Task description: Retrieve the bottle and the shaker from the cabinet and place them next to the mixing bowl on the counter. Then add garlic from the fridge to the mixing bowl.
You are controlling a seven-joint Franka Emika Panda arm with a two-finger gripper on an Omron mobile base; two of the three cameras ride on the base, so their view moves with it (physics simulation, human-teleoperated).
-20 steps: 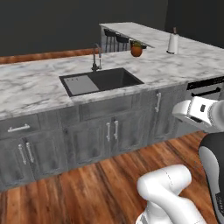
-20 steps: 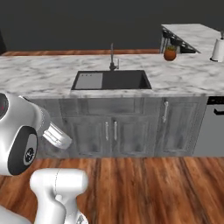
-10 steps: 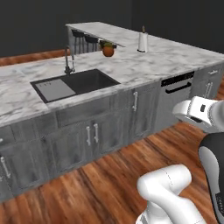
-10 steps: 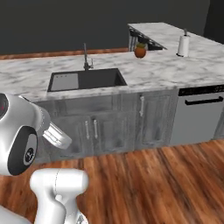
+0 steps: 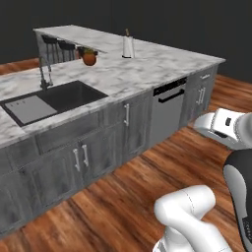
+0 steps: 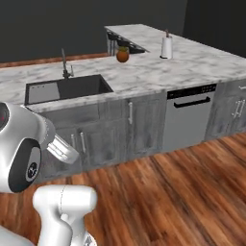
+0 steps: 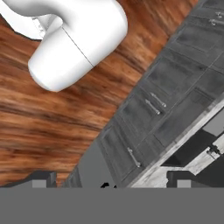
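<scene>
You face a marble-veined counter (image 5: 147,69) over grey wood-grain cabinets (image 6: 139,127), above glossy plank flooring (image 5: 128,197). A dark rectangular sink (image 5: 54,98) with a slim tap (image 6: 64,62) sits left of a steel-faced dishwasher (image 6: 187,120). A small plant in a round orange pot (image 6: 122,55) and a white cylindrical roll (image 5: 128,47) stand farther back. The gripper (image 7: 109,181) points along the cabinet fronts, jaws parted. You cannot tell where bottle, shaker or bowl are.

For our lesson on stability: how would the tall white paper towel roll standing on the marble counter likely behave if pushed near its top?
The tall white paper towel roll stands upright and narrow on the marble counter, so it would probably tip rather than slide. Being rolled paper, it is likely light. Once down, its round shape would probably let it roll.
</scene>
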